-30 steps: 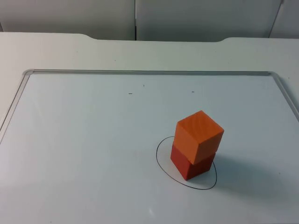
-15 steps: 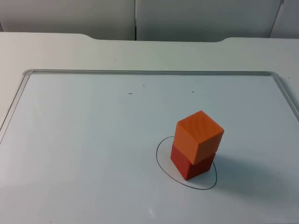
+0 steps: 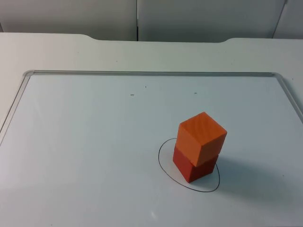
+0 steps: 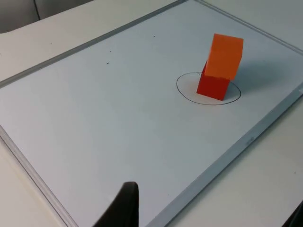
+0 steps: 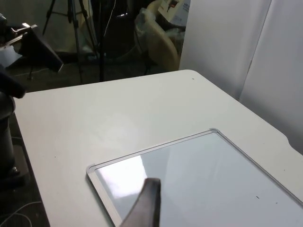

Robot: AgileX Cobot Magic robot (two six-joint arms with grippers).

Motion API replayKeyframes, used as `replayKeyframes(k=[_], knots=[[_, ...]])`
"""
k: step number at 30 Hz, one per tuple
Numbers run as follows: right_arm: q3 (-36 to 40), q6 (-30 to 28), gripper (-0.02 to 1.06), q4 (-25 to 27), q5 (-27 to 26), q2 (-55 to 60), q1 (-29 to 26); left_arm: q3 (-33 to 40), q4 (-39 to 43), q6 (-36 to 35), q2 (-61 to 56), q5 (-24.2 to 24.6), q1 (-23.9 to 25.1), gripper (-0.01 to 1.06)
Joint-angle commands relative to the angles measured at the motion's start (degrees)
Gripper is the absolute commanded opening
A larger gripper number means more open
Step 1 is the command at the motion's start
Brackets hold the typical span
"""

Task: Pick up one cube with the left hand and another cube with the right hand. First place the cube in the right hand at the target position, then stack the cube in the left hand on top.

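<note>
A: Big white table (image 3: 57, 52) against a grey wall (image 3: 203, 19), with a framed whiteboard (image 3: 94, 142) lying flat on it. Past the table edge there's a dark room with a tripod (image 5: 78, 28).

B: Cubes?

A: Orange cube (image 3: 202, 138) sits a bit twisted on the red cube (image 3: 191, 166), inside a drawn circle (image 3: 163, 163). No readable writing, just tiny marks.

B: Grippers?

A: Left gripper's fingertip (image 4: 124, 205) hangs over the near frame, right gripper's fingertip (image 5: 144, 203) over a corner. Can't tell if either is spread or pressed together.

Open whiteboard (image 3: 94, 142) all around one obstacle: orange cube (image 3: 202, 137) atop red cube (image 3: 194, 168).
</note>
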Motion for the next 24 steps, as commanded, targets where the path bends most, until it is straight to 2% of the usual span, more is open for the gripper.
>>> replayKeyframes(k=[1,3,6,8,24], knots=[[0.3,-0.1,0.82,0.2,-0.1,-0.6,0.1,0.3,-0.5,0.1,-0.2,-0.9,-0.3,1.02],[0.3,-0.1,0.82,0.2,-0.1,-0.6,0.1,0.3,-1.1,0.7,-0.2,-0.9,-0.3,1.02],[0.3,-0.1,0.82,0.0,0.2,-0.5,0.1,0.4,-4.8,6.6,-0.2,-1.1,-0.3,1.02],[0.3,-0.1,0.82,0.0,0.4,-0.5,0.1,0.4,-5.5,7.3,-0.2,-1.1,-0.3,1.02],[0.3,-0.1,0.82,-1.3,1.8,-0.5,0.1,0.4,-4.8,6.0,-0.2,-1.1,-0.3,1.02]])
